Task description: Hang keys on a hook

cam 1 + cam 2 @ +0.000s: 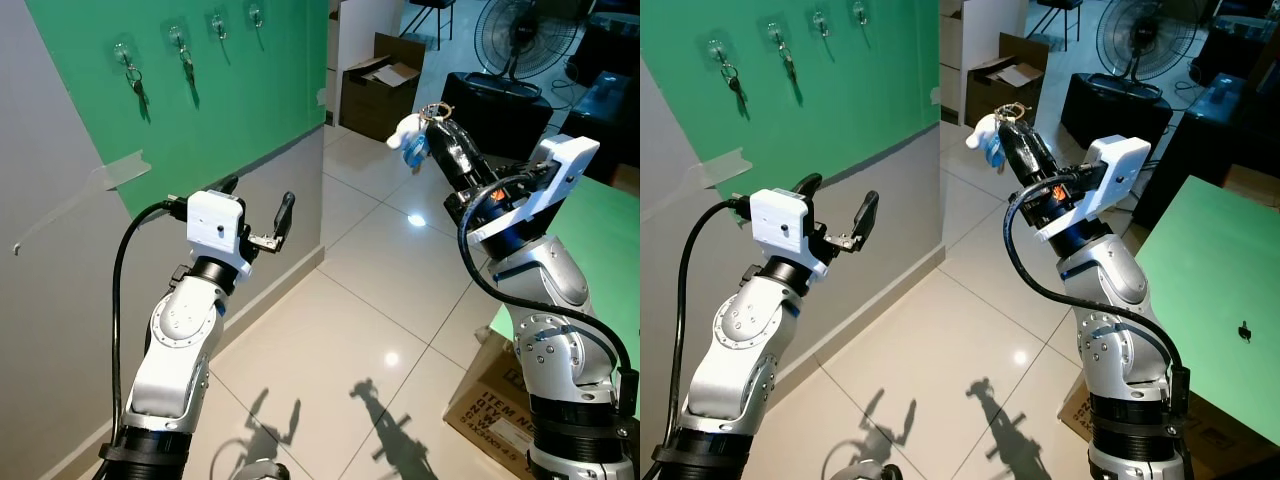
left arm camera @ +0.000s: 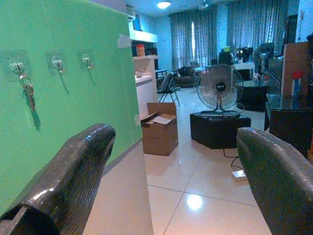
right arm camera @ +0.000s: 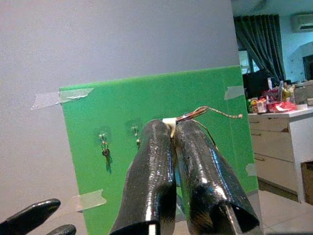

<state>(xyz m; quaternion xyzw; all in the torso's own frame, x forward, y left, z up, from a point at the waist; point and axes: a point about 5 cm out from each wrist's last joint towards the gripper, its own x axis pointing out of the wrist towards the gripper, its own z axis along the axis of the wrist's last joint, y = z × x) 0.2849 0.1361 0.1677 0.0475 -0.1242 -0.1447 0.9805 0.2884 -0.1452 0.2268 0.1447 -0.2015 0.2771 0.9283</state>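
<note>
While my right gripper (image 1: 432, 122) pinches the wire-ringed keys (image 1: 418, 128) with plush charm, left gripper (image 1: 258, 207) gapes toward clear hooks (image 1: 218, 24) at 11 o'clock.

The silver left arm is bent at the elbow and raised, its white wrist block carrying the left gripper (image 1: 258, 212), whose two long black fingers (image 2: 73, 171) stand wide apart with nothing between them. The silver right arm reaches up and forward; the right gripper (image 1: 437, 128) has its black fingers (image 3: 151, 171) pressed together.
</note>
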